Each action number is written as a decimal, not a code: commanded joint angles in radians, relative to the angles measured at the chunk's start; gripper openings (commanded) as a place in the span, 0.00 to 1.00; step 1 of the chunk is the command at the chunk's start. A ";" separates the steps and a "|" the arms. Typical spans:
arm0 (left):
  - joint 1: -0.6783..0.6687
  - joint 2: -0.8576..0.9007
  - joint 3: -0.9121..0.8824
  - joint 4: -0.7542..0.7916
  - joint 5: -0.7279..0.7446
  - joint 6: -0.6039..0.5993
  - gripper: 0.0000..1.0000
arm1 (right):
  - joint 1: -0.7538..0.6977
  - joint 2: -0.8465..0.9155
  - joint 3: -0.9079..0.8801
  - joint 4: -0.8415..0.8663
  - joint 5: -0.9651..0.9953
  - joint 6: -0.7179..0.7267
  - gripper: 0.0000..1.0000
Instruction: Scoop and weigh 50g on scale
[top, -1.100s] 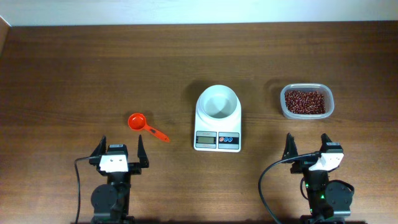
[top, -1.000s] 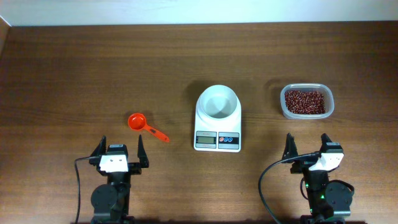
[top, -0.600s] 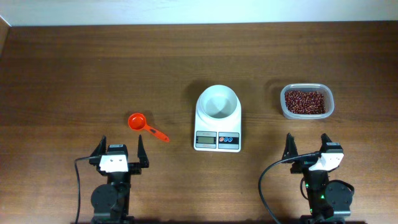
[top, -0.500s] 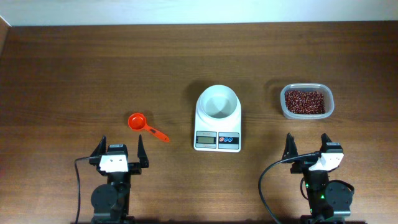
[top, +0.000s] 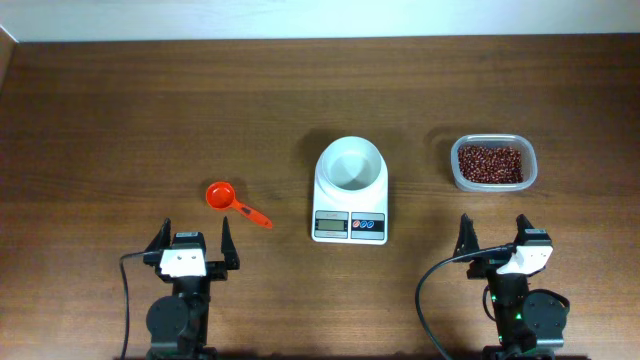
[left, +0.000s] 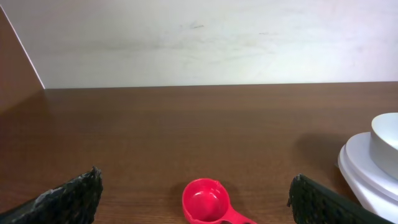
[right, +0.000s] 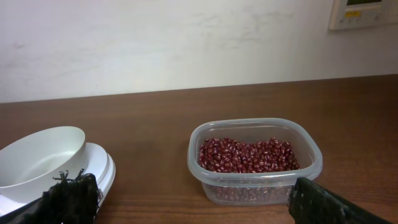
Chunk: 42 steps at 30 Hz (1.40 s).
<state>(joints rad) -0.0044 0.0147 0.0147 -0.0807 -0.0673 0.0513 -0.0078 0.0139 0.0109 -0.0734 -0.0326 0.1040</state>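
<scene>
Looks barely begun: at centre of the overhead frame, white smooth-plastic scale (top: 350, 190) with round bowl (top: 349, 163) bare, and right of centre, well apart, small glossy red-brown beans (top: 490, 162) heaped loose in a clear round-cornered tub (top: 530, 170). Left of centre, orange-red plastic scoop (top: 222, 197) lying untouched on the dark wood-grain table (top: 120, 100). Along the lower edge, left gripper (top: 193, 238) and right gripper (top: 493, 232) spread wide, holding nothing; leaves fetching the scoop, scooping and weighing all to do.
</scene>
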 joint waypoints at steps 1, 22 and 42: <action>-0.002 -0.009 -0.005 -0.002 0.011 -0.013 0.99 | -0.006 -0.008 -0.005 -0.006 0.008 0.000 0.99; -0.002 -0.009 -0.004 -0.001 0.110 -0.014 0.99 | -0.006 -0.008 -0.005 -0.006 0.008 0.001 0.99; -0.001 -0.009 0.116 -0.196 0.236 -0.022 0.99 | -0.006 -0.008 -0.005 -0.006 0.008 0.000 0.99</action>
<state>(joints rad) -0.0044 0.0147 0.0799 -0.2363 0.1478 0.0429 -0.0078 0.0139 0.0109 -0.0734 -0.0330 0.1043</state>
